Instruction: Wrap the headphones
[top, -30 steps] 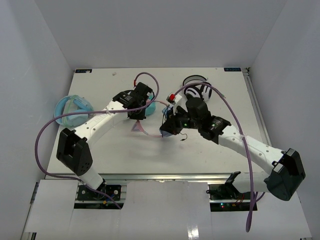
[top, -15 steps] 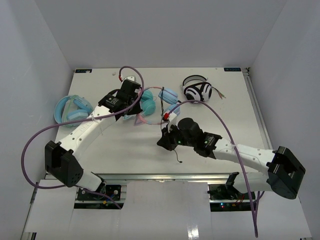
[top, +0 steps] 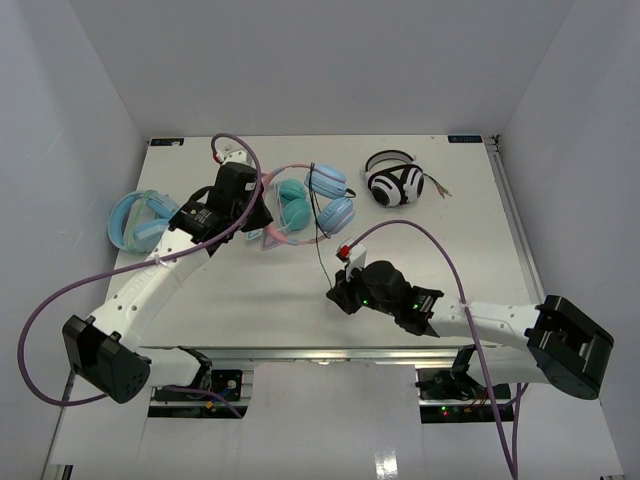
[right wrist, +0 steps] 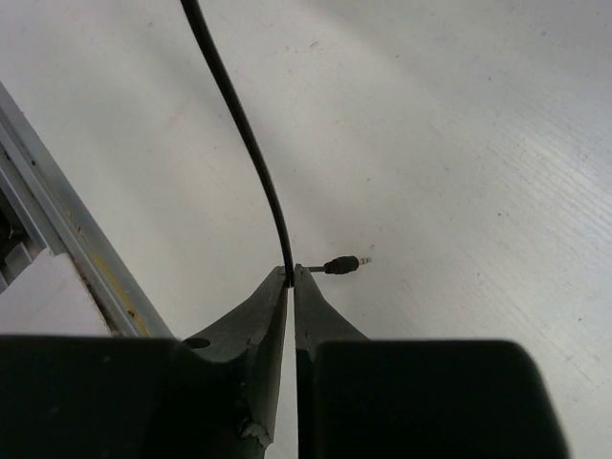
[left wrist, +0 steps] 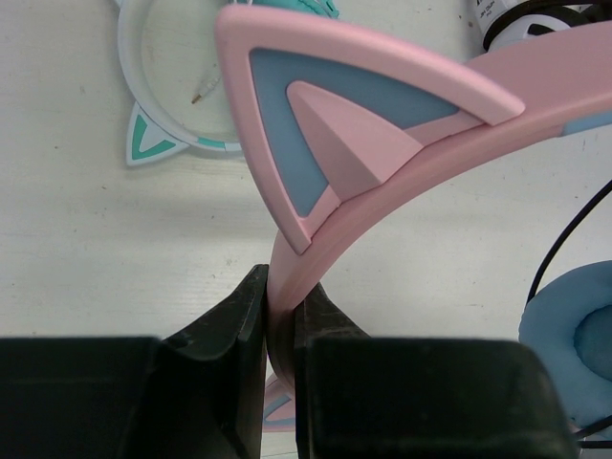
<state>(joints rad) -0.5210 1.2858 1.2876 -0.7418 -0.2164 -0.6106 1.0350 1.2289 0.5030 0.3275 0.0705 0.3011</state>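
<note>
The headphones (top: 335,197) have a pink cat-ear headband (left wrist: 382,124) and light blue ear cups (left wrist: 574,325), and they are held up above the far middle of the table. My left gripper (top: 260,222) is shut on the pink headband just below one cat ear, as the left wrist view shows (left wrist: 280,306). The thin black cable (top: 320,240) runs straight from the cups toward the near edge. My right gripper (top: 338,298) is shut on that cable (right wrist: 244,134) right at its end, with the jack plug (right wrist: 342,264) sticking out beside the fingertips (right wrist: 290,277).
A white-and-teal cat-ear pair (top: 293,200) lies below the pink pair. A bulky light blue pair (top: 145,218) sits at the left edge, a black-and-white pair (top: 395,183) at the far right. The table's metal front rail (right wrist: 57,229) is close to my right gripper.
My left gripper lifted the pink headband higher. My right gripper drew the cable end toward the near edge, pulling the cable straight.
</note>
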